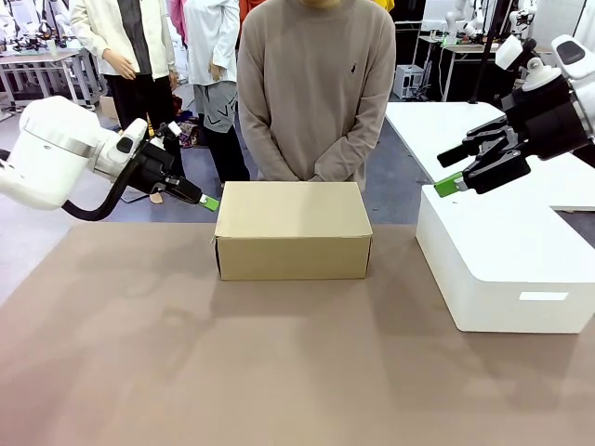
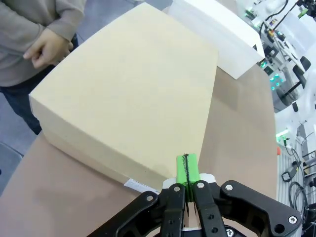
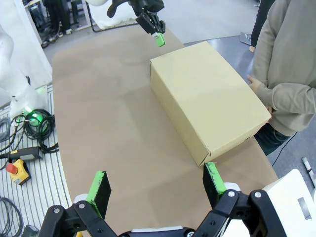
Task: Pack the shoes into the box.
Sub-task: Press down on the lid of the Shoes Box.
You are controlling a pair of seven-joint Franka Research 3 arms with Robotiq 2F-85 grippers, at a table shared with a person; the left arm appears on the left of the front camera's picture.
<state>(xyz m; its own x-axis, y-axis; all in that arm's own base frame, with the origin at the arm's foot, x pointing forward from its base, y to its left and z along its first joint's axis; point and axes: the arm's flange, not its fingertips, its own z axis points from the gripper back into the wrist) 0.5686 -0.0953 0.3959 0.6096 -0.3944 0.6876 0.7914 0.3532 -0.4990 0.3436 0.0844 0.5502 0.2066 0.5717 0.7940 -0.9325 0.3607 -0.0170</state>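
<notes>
The tan cardboard box stands closed at the far middle of the table, its lid flat; it also shows as the box and the box. The shoes are hidden. My left gripper hovers just off the box's upper left corner, shut with its green pads pressed together and nothing between them; in the left wrist view the left gripper sits over a near corner of the lid. My right gripper hangs open above the white block, and its own view shows the right gripper with its jaws wide apart.
A large white block stands on the table's right side. A person in a beige sweater stands behind the box with hands clasped near its far edge. Brown table lies bare in front.
</notes>
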